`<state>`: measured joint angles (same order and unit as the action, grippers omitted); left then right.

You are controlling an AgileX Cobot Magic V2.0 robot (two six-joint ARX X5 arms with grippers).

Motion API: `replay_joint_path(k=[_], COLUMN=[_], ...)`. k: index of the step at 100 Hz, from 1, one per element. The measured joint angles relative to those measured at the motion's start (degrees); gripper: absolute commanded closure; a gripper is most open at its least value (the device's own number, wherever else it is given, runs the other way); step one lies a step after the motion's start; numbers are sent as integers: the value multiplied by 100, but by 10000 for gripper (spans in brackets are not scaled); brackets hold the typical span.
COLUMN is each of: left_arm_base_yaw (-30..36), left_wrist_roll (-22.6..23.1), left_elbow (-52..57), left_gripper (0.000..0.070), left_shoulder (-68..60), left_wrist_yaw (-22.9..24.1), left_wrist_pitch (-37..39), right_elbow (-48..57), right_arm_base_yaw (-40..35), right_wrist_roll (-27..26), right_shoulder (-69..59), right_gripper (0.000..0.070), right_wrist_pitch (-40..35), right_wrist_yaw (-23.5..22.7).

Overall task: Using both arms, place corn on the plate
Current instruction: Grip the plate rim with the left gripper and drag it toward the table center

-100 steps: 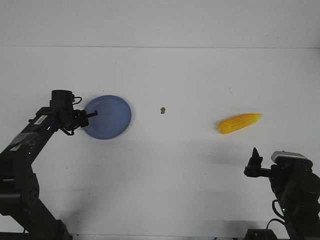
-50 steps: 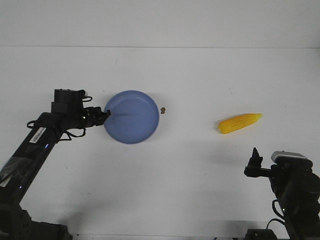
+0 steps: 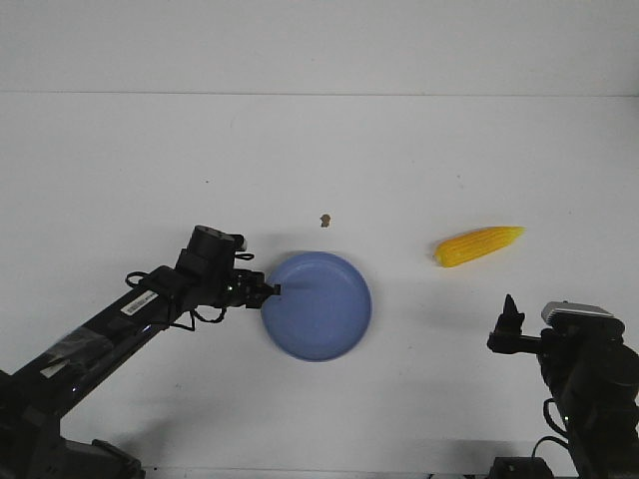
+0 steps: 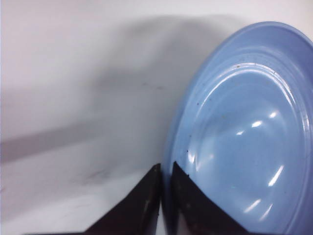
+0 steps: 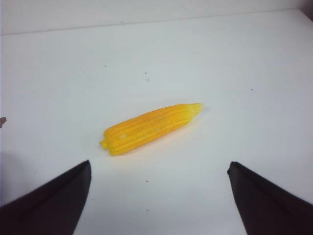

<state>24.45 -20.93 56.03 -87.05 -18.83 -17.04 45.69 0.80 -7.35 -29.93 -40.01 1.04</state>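
The left arm reaches across the white surface toward its middle. Its fingers are pinched closed on the near-left rim of the blue plate. The left wrist view shows this grip closely: the two dark fingers sit tight on either side of the plate's raised rim, one inside and one outside. The plate lies about midway across the surface, toward the robot's side.

The corn lies on the surface well to the right of the plate and apart from it, its pointed tip aimed right and slightly away from the robot. A small brown speck sits on the surface just beyond the plate's far edge, not touching it.

The right arm is low at the right near corner, clear of the corn. In the right wrist view its fingers are spread wide apart and hold nothing, with the corn lying ahead between them, untouched.
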Motion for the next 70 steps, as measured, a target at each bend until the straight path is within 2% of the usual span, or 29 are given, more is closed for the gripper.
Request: replay_joint_path(k=[22, 28, 41, 48, 70], left_arm_base_yaw=[61, 74, 76, 76, 61], left_wrist_roll=[-68, -92, -136, -149, -66], left_elbow=[-44, -44, -44, -44, -44], left_gripper=[664, 577, 313, 230, 220], left_shoulder=[-4, -24, -44, -44, -9], left_wrist_yaw=[138, 136, 133, 133, 133], left_wrist_pitch=[-9, 0, 26, 50, 568], right_elbow=[0, 0, 0, 0, 0], right_arm_base_yaw=[0, 0, 0, 0, 0], right_wrist_roll=[2, 2, 0, 0, 2], right_shoulder=[0, 0, 2, 0, 0], right_gripper=[107, 107, 107, 107, 107], right_wrist_pitch=[0, 0, 0, 0, 0], right_wrist_yaw=[0, 0, 0, 0, 0])
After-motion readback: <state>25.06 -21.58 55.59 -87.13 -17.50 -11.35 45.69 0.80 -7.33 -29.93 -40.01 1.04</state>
